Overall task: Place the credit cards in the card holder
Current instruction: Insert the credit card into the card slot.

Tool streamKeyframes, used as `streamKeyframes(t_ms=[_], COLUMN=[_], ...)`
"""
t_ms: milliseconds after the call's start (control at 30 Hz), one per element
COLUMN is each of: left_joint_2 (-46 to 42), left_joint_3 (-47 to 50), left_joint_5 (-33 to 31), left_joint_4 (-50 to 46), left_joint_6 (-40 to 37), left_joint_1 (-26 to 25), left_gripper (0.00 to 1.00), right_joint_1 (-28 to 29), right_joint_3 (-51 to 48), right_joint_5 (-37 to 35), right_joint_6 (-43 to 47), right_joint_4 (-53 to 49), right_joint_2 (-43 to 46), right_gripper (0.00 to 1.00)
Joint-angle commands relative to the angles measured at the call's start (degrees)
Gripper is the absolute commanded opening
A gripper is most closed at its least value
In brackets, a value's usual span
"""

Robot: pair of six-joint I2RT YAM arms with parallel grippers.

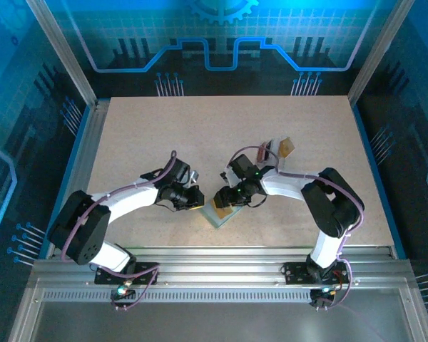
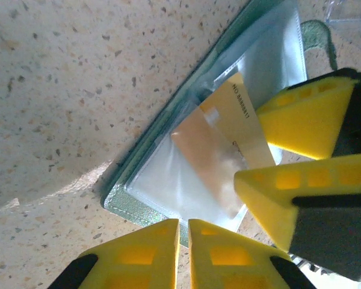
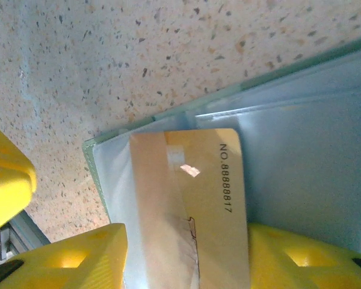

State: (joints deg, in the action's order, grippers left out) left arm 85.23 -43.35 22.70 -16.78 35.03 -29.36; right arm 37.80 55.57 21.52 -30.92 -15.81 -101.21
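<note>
**Count:** two grippers, one card holder, two cards.

**Location:** The card holder [image 1: 218,214] is lying open on the table [image 1: 164,135] between the two arms, toward the near edge, with its pale lining facing up. One gold card [image 3: 210,198], marked NO.8888817, is sitting partly under the clear film of a pocket in the holder, and its other end is sticking out. One tan card [image 1: 286,146] is lying well apart from the holder, beyond the right arm.

**Grippers:** The left gripper [image 2: 183,232] is hanging over the holder's edge with its fingers drawn almost together, and nothing is showing in the slit between them. The right gripper [image 3: 186,241] is straddling the gold card with one finger at each long edge. It cannot be told whether these fingers are pressing on the card or standing just clear of it.

**Limits of view:**
- The pocket film is blurring the covered end of the gold card.
- Both wrist views are cutting off part of the holder.
- A pale object beside the tan card is too small to identify.
</note>
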Motion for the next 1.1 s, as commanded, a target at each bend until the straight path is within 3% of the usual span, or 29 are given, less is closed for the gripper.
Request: streamKeyframes(t_ms=[0, 267, 533, 900, 1067], left_joint_2=[1.96, 4.4, 4.68, 11.49, 11.11], left_joint_3=[1.38, 1.88, 4.2, 4.26, 4.77], left_joint_5=[2.45, 1.55, -1.07, -1.3, -1.68], left_joint_4=[1.43, 3.01, 2.55, 6.96, 7.02], left_joint_6=[1.48, 1.85, 1.19, 0.99, 0.94], left_joint_1=[-1.61, -1.75, -1.75, -1.76, -1.79], left_gripper=[0.12, 0.12, 0.12, 0.12, 0.12], right_joint_1=[-1.58, -1.77, -1.77, -1.09, 0.42], right_joint_3=[-0.28, -2.84, -0.93, 0.55, 4.47], right_joint_5=[0.66, 0.5, -1.0, -0.6, 0.01], right_joint_6=[-2.89, -7.37, -6.05, -4.66, -0.93], right_joint_4=[0.73, 5.9, 2.67, 1.82, -0.77], right_joint_2=[0.44, -0.37, -1.64, -1.19, -3.81], right_gripper=[0.5, 0.35, 0.3, 0.1, 0.08])
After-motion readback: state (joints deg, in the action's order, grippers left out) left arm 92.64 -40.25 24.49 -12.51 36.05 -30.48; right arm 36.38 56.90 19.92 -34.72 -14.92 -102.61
